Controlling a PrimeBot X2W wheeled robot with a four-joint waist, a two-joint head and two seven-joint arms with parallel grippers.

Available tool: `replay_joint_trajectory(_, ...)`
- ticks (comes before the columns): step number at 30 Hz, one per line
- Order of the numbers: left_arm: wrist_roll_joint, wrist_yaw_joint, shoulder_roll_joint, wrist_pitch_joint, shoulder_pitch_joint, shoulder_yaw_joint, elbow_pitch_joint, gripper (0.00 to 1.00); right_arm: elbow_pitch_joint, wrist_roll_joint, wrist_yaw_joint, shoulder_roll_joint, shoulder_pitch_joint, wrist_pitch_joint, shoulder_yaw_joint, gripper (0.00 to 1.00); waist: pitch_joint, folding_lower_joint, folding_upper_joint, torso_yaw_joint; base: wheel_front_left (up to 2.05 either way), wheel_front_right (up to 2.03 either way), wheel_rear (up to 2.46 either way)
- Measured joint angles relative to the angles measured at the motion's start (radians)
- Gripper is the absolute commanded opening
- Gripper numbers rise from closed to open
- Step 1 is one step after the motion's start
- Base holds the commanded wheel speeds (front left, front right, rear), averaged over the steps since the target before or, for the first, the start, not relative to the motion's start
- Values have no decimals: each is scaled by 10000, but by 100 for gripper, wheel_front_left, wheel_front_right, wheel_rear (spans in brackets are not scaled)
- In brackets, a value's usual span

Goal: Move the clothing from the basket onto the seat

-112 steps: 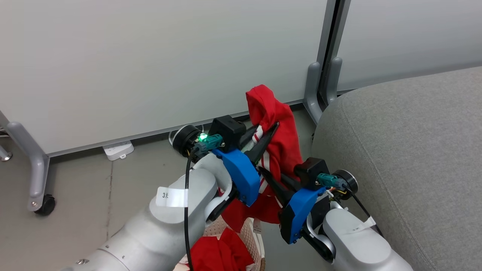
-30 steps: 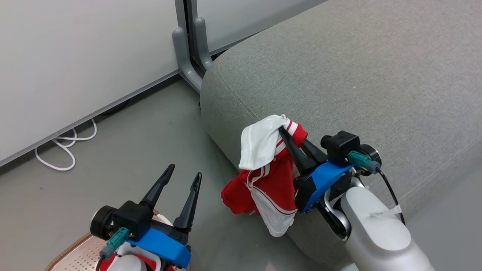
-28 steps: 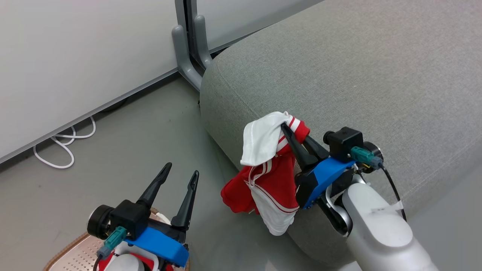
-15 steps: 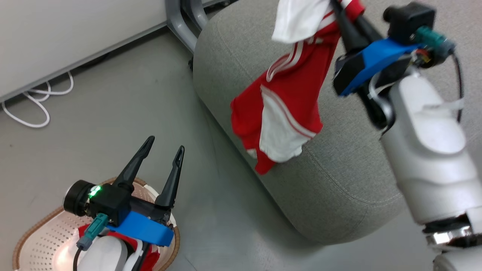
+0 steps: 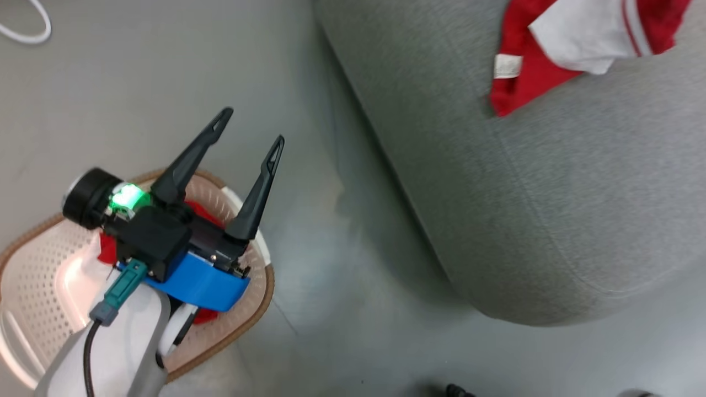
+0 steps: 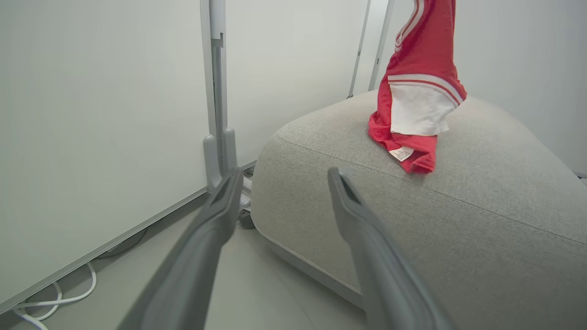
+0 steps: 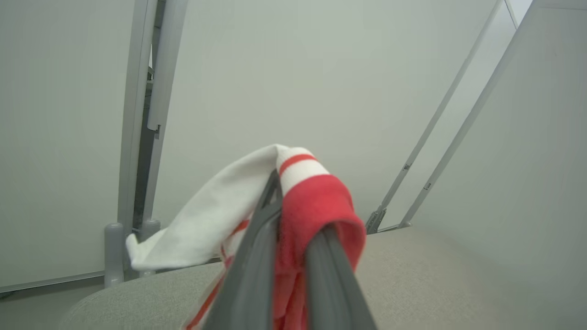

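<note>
Clothing [image 6: 418,103] split between two places. Hangs as one red and white garment from the right jaws, pinched shut on its upper fold, with the labelled lower end seeming to touch the top of the seat [image 6: 458,220] at far right. Waits there only for release. Lies as a second red garment [image 5: 201,212] inside the basket [image 5: 33,286] at near left, partly hidden under the left jaws, spread wide and empty. Judged about half done.

One red garment [image 6: 415,105] hangs, touching the grey seat [image 6: 458,206]; a second garment [image 5: 203,212] lies in the basket [image 5: 38,259].
</note>
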Motion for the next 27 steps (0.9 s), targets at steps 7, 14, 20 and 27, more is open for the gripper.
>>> replay_joint_trajectory(7, 140, 0, 255, 228, -686, -205, -564, 100, 637, -219, -2, -17, 613, -326, -1348, 0, 1249, 0, 0, 526, 0, 0, 0)
replay_joint_trajectory(14, 167, 2, 280, 230, -764, -286, -439, 100, 1741, -690, 0, 497, 1244, -802, -1735, 0, 1779, 0, 0, 947, 0, 0, 0)
replay_joint_trajectory(20, 52, 50, 111, -33, -742, -297, -111, 100, 2217, -1104, -2, 510, 1406, -1045, -1848, 0, 1448, -1, 0, 1065, 0, 0, 0)
replay_joint_trajectory(27, -336, 148, -387, -414, -359, -288, 719, 100, 2395, -1699, 0, 445, 1845, -1172, -1521, 100, 442, -1, 0, 1204, 0, 0, 0)
